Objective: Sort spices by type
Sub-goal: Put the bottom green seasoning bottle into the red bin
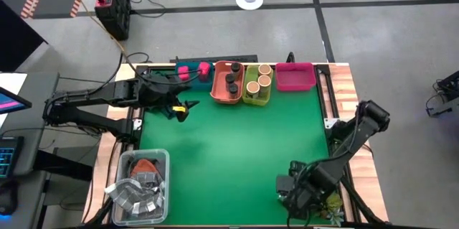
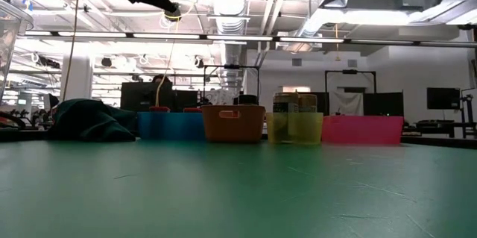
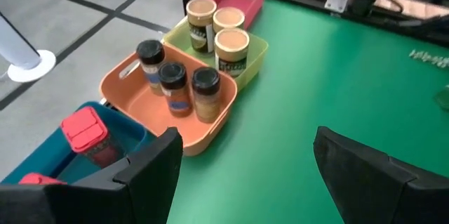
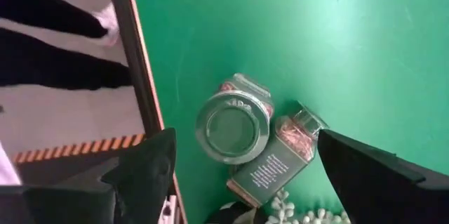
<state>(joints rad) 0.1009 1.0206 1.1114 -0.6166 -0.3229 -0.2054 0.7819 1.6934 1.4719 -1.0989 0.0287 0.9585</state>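
Four trays stand in a row at the table's far edge. The blue tray [image 3: 42, 157] holds pink-topped spices [image 3: 85, 129]. Three dark-lidded jars [image 3: 174, 87] stand in the orange tray [image 1: 227, 84], and three tan-topped cylinders [image 3: 229, 45] in the yellow-green tray [image 1: 258, 85]. The pink tray [image 1: 294, 77] shows nothing inside. My left gripper [image 3: 245, 147] hangs open in the air near the blue and orange trays, holding nothing. At the near right corner my right gripper [image 4: 245, 143] is open, pointing down above two green spice jars, one upright [image 4: 233, 127] and one lying on its side [image 4: 272, 166].
A clear plastic tub [image 1: 140, 186] of grey packets sits at the near left corner. A leafy sprig with white bits [image 4: 295, 213] lies beside the two green jars. The table's near edge rail [image 4: 144, 97] runs close to them. Green mat [image 1: 229, 157] fills the middle.
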